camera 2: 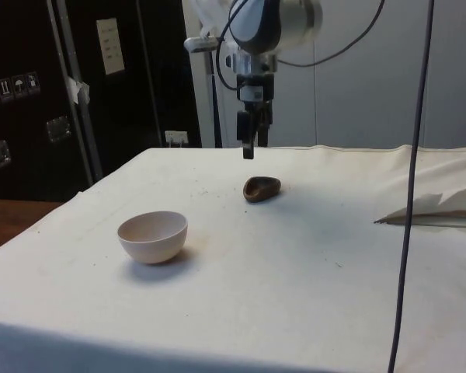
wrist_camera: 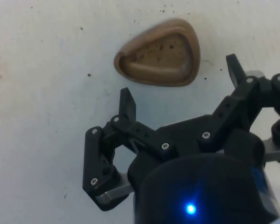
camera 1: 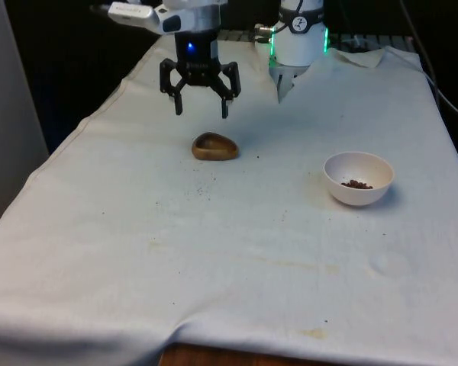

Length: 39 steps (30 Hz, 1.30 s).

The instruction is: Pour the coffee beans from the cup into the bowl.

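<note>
A small brown wooden cup, shallow and rounded-triangular, sits upright on the white cloth with only specks inside. A white bowl stands toward the front view's right and holds a few coffee beans. My gripper hangs open above and slightly behind the cup, holding nothing and clear of the cloth.
Dark specks dot the cloth near the cup. A crumpled white sheet lies at the table's far end by the robot base. A cable hangs down in the side view.
</note>
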Each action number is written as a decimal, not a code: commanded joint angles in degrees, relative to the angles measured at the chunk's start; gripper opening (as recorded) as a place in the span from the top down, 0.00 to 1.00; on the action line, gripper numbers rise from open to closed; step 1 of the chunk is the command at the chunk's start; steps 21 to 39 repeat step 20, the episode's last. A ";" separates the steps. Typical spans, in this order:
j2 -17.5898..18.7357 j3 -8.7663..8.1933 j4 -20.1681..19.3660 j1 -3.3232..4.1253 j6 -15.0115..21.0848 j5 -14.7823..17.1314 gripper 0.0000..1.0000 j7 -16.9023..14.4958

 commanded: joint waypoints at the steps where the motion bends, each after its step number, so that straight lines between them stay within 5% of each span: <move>1: -0.52 -0.63 -0.17 0.46 -0.52 -1.38 0.00 1.15; 2: 0.00 0.00 0.00 0.00 0.00 0.00 0.00 0.00; 3: -0.86 -0.63 -0.17 0.46 -0.86 -1.43 0.00 1.15; 12: -3.38 0.00 0.06 0.23 -3.21 -0.52 0.00 0.34; 16: -4.98 -0.34 0.06 0.74 -4.64 -1.89 0.00 1.60; 39: -5.39 0.06 0.06 0.46 -4.81 -0.52 0.00 0.40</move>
